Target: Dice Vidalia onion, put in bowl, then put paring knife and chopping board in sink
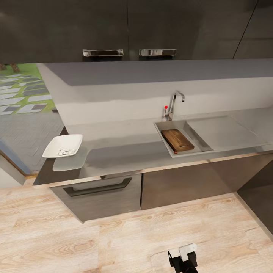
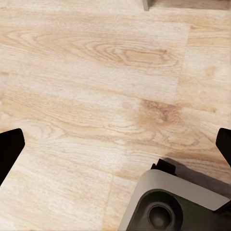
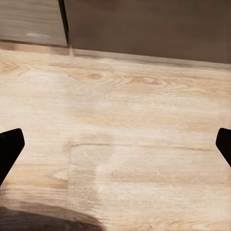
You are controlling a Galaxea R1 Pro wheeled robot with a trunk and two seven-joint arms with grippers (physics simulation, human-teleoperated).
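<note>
Chopping board [image 1: 177, 140] inside sink [image 1: 169, 151].

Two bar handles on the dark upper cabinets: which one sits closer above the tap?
The right handle. In the head view it lies nearly over the tap beside the sink, while the left handle sits further toward the bowl end.

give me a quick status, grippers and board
Both grippers open, empty, pointed at the wood floor. Chopping board lying in the sink; bowl at the countertop's left end. Nothing in the way.
</note>
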